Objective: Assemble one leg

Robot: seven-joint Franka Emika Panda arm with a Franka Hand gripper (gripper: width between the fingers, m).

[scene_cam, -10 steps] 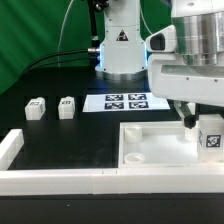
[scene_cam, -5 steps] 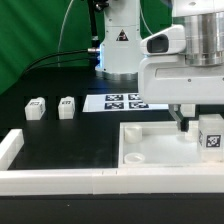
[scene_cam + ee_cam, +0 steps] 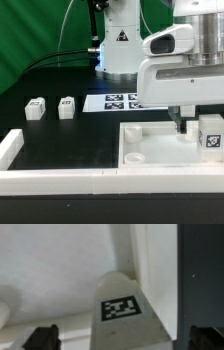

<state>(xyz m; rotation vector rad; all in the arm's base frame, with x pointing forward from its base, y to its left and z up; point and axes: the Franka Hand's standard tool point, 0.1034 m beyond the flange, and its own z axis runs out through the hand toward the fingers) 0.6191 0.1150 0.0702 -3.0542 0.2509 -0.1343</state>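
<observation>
Black tabletop with a white robot arm reaching down over a large white tray (image 3: pixel 150 150) at the exterior view's right.

Gripper (image 3: pixel 181 124) lowered into the tray's far right area, one dark finger (image 3: pixel 179 120) visible below the white wrist housing. In the wrist view, both dark fingertips (image 3: pixel 43 336) spread wide apart at the frame's edges, nothing clamped between them. Open, not touching anything as far as can be seen.

Between the fingertips in the wrist view: a white leg (image 3: pixel 125 314) standing upright, black-and-white square tag facing the camera, resting on the tray floor beside a raised white wall. In the exterior view, the same tagged leg (image 3: pixel 211 132) just beside the gripper, toward the exterior view's right.

Well away from the gripper, toward the exterior view's left: two more small white tagged blocks (image 3: pixel 36 107) (image 3: pixel 67 106) side by side on the black surface. Behind the gripper, a flat marker board (image 3: pixel 122 101) with printed tags.
</observation>
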